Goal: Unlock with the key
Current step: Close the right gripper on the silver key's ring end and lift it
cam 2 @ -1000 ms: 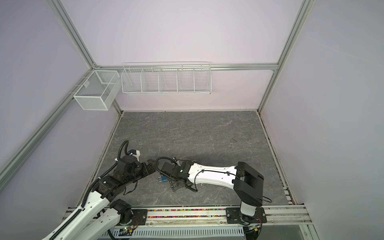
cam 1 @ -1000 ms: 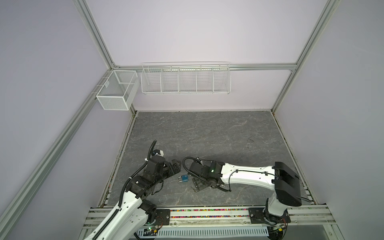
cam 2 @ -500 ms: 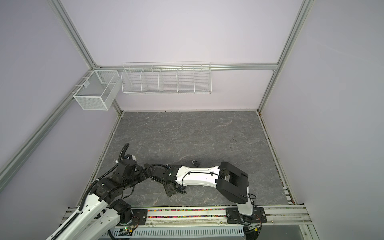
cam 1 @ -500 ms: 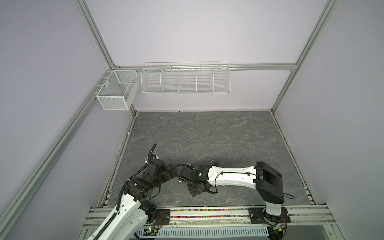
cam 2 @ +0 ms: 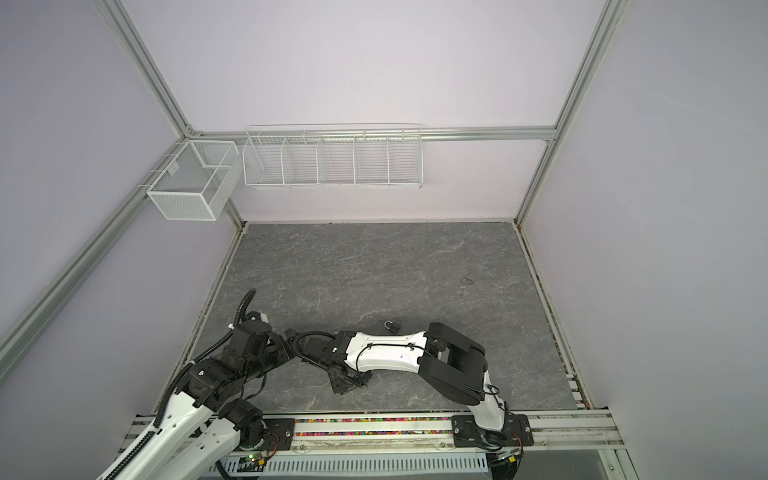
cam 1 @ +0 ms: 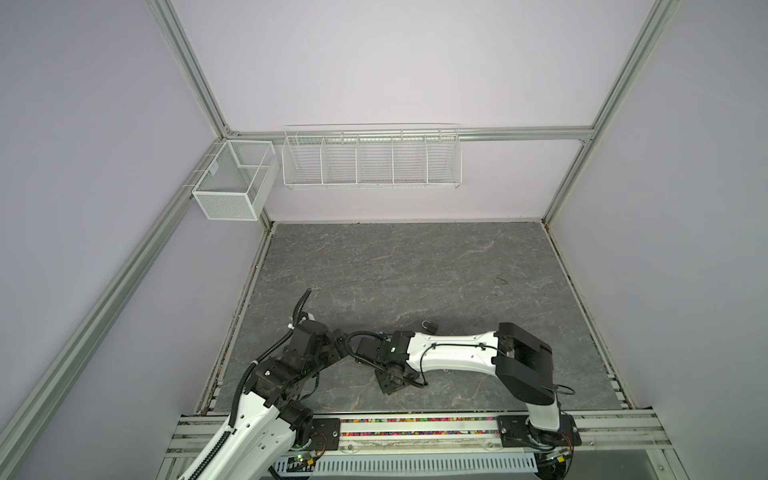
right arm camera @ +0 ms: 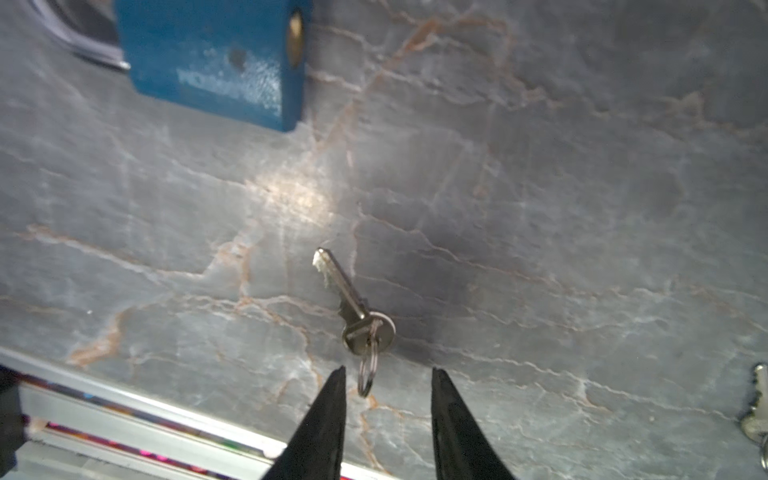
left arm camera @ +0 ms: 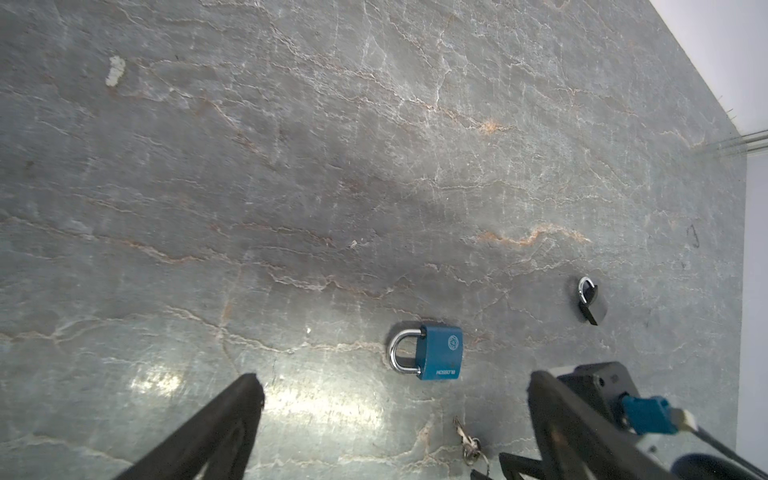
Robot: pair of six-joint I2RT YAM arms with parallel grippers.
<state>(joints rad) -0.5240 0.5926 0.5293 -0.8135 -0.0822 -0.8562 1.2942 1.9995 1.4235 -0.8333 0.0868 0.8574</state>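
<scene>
Key point(right arm camera: 353, 307) flat on tabletop point(right arm camera: 561, 187) near front rail point(right arm camera: 145, 415), ring point(right arm camera: 365, 380) within half-open, empty right gripper point(right arm camera: 387, 370); left gripper point(left arm camera: 392, 375) wide, empty.

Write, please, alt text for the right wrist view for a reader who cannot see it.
A silver key on a ring lies on the grey marbled table, its ring between the open fingers of the right gripper. A blue padlock lies past the key's tip; a second key shows at the frame's edge.
</scene>
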